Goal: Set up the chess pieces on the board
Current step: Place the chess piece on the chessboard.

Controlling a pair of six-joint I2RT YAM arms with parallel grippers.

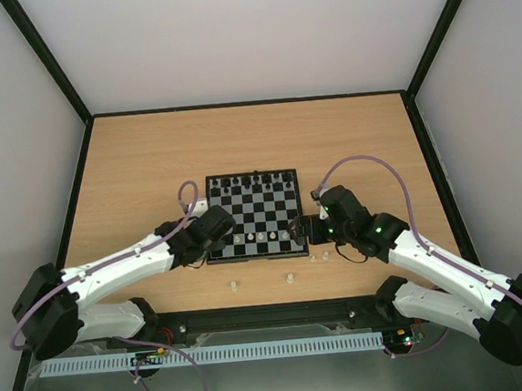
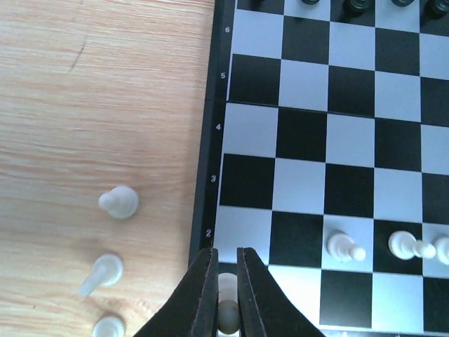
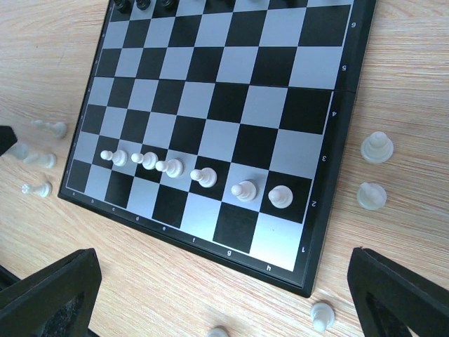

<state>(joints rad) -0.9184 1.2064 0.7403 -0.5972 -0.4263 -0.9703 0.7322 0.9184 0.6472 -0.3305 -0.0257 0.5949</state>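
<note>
Where the left hand [image 2: 226,255] pinches, a rounded translucent chess piece [image 2: 226,310] shows.

A pale wood-grain table top [image 1: 148,160] is enclosed on three sides by plain white panels [image 1: 247,32]; the corners are framed by black struts [image 1: 48,59]; a white slotted strip [image 1: 256,350] is mounted along the near edge; everything is evenly lit.

You have a light wooden surface [image 1: 149,169] before you. The board [image 1: 258,212] lies flat on it, about in the middle. Loose white pieces [image 1: 234,285] rest on the bare wood. Two are in front of the board's near edge, two are just beside its near right corner [image 1: 314,258], and three are along its left side [image 2: 119,202].
</note>
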